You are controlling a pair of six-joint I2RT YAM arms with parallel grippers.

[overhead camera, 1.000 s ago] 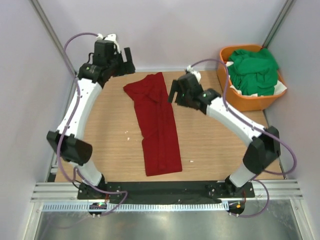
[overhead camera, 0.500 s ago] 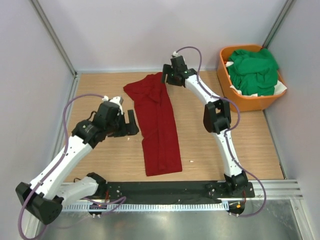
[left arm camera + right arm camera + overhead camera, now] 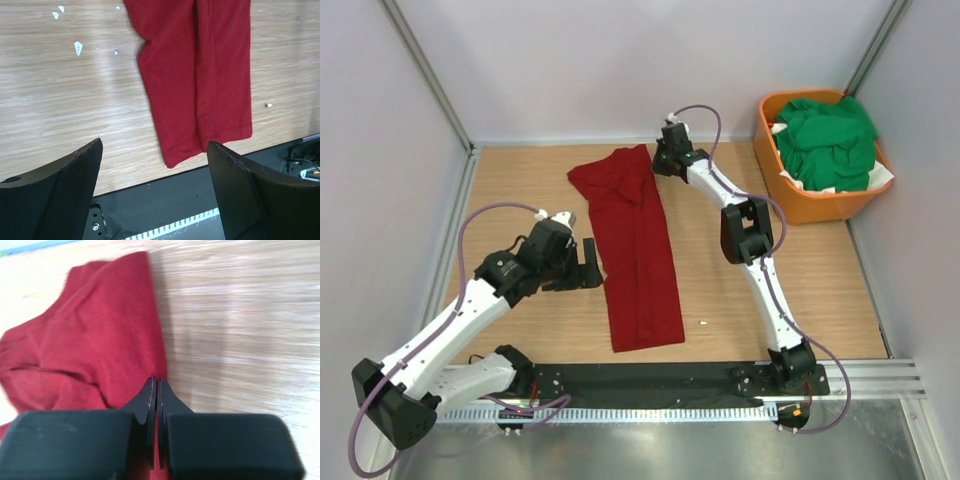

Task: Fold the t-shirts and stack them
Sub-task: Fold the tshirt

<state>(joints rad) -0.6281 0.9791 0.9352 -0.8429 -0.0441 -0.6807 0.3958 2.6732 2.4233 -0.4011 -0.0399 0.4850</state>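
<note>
The dark red t-shirt [image 3: 635, 250] lies folded into a long strip down the middle of the table, its collar end at the back. My right gripper [image 3: 658, 165] is down at the strip's back right edge. In the right wrist view its fingers [image 3: 157, 382] are shut, pinching that edge of the red t-shirt [image 3: 90, 340]. My left gripper [image 3: 590, 262] hovers open just left of the strip's middle. In the left wrist view the wide jaws [image 3: 155, 145] frame the near end of the red t-shirt [image 3: 200, 75], apart from it. The green t-shirts [image 3: 830, 135] sit bunched in the basket.
The orange basket [image 3: 820, 205] stands at the back right corner beside the right wall. White specks [image 3: 78, 47] dot the wood left of the strip. A black base strip [image 3: 165, 200] runs along the near table edge. Grey walls close in the left, back and right sides.
My left arm swung from the back left corner down beside the strip's left side. My right gripper moved to the shirt's back right edge and shut there.
</note>
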